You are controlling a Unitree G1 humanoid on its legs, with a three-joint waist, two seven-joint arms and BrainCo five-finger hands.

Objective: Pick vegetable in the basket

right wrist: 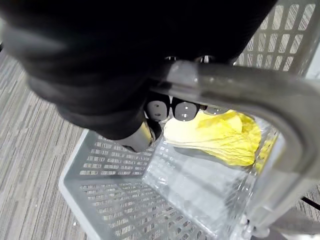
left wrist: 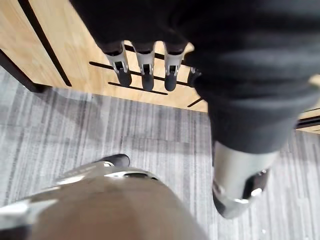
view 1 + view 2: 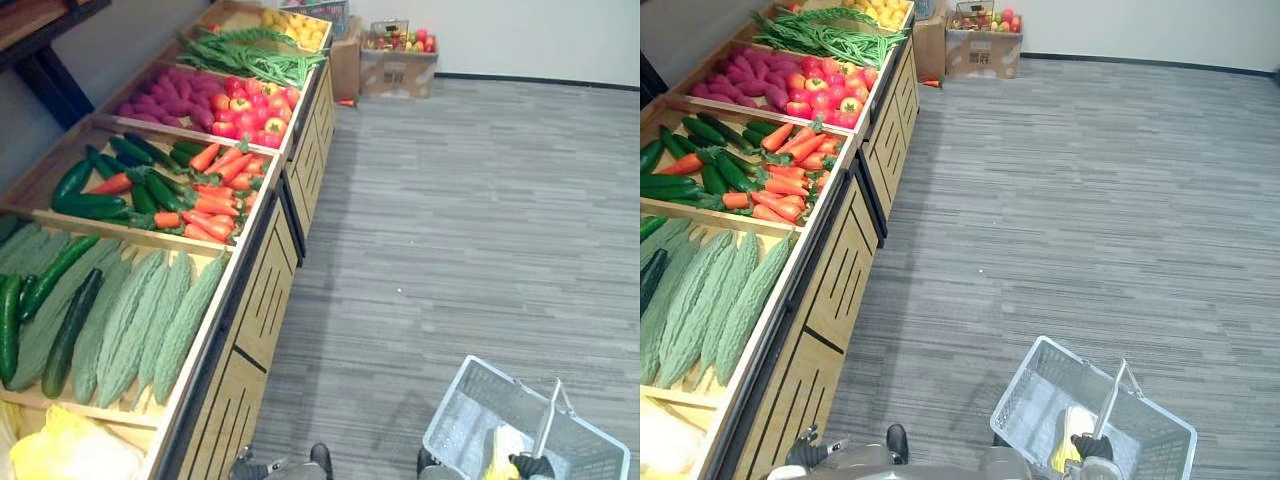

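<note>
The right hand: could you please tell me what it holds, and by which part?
The right hand grips the basket by its handle; the left hand holds nothing.

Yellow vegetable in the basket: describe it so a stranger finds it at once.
Right of the long wooden produce stand, the right robot hand holds a pale mesh basket. Inside lies the vegetable: crinkled yellow leaves, bright against the grey mesh around it.
</note>
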